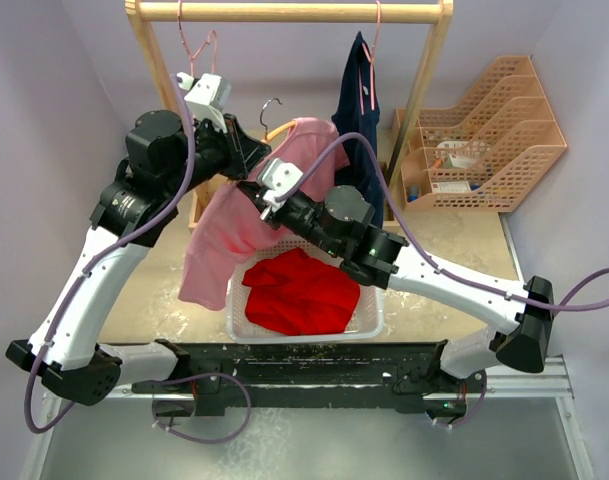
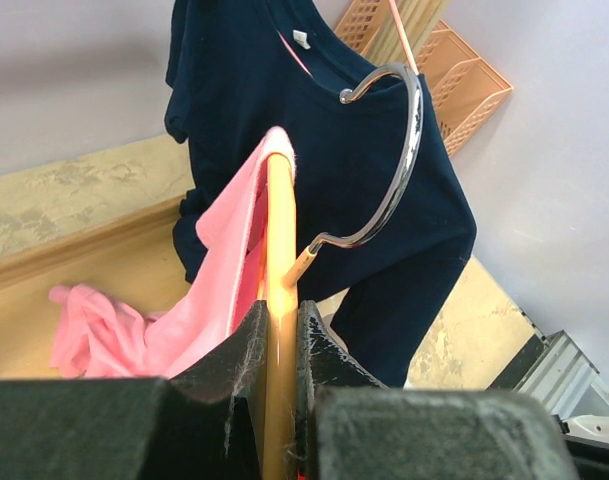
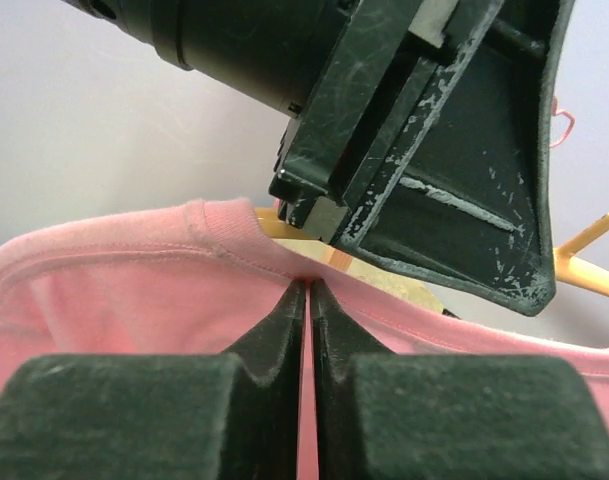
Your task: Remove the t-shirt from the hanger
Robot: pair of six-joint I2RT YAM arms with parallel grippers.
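Observation:
The pink t-shirt (image 1: 222, 228) hangs off a wooden hanger (image 1: 284, 127) with a metal hook (image 1: 272, 103), held in the air in front of the rack. My left gripper (image 1: 252, 152) is shut on the hanger's wooden bar (image 2: 279, 250), with the hook (image 2: 399, 170) just beyond its fingers. The t-shirt (image 2: 199, 310) drapes down the bar's left side. My right gripper (image 1: 256, 190) sits just below the left one. In the right wrist view my right gripper (image 3: 308, 290) is shut on the t-shirt (image 3: 134, 290), pinching the fabric just under the collar.
A white basket (image 1: 234, 300) holding a red garment (image 1: 302, 290) stands below the arms. A navy shirt (image 1: 356, 100) hangs on the wooden rack (image 1: 284, 12) beside an empty pink hanger (image 1: 199, 50). An orange file organizer (image 1: 489, 130) stands at the right.

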